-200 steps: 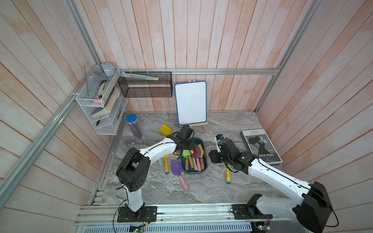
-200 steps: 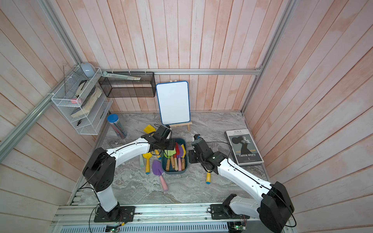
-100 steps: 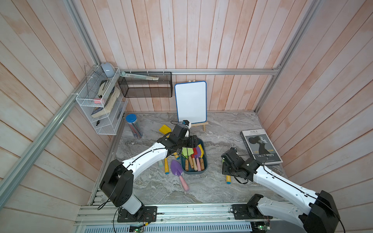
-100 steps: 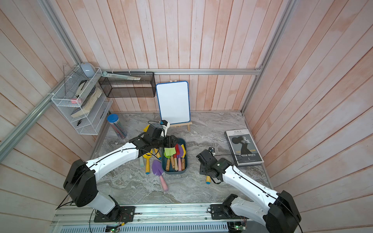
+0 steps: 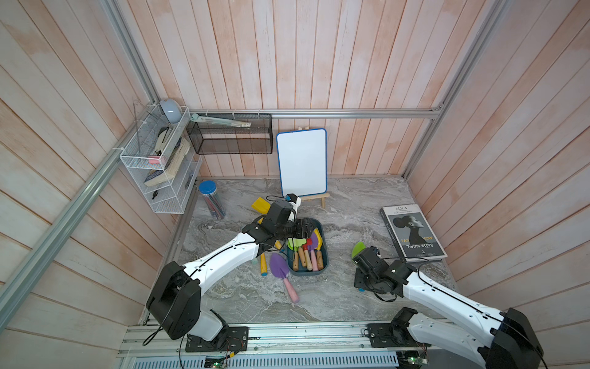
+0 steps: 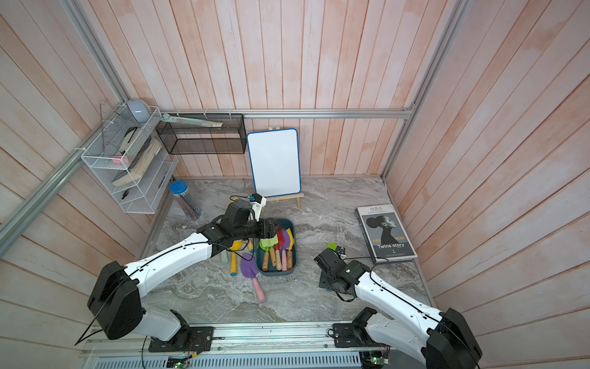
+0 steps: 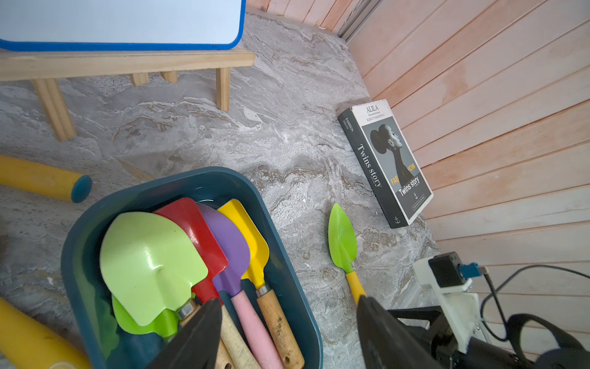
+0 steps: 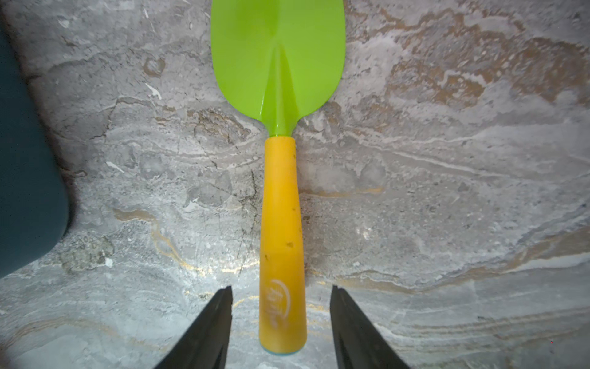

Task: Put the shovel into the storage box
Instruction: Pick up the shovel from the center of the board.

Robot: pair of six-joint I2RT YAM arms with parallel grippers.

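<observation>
**Grey stone counter, green shovel waiting to be picked up**

Grey counter covers the floor of this wooden-walled room. Closest to the robot, the right end effector hangs low. Its two black fingers are apart, one on each side of the yellow handle, and they do not touch it.

The shovel lies flat on the counter, near the storage box on its right side, not inside it. Its long line runs from near to far. The handle end points at the robot and the green blade points at the back wall, much like the box's long side.

For a good grab, I think the fingers should keep the handle in the middle, squeeze gently, then lift it level and keep it pointing the same way. The box looks quite full, so the shovel may have to lie on top of the others.

Farther off, the left end effector hangs over the box with its fingers apart, holding nothing
</observation>
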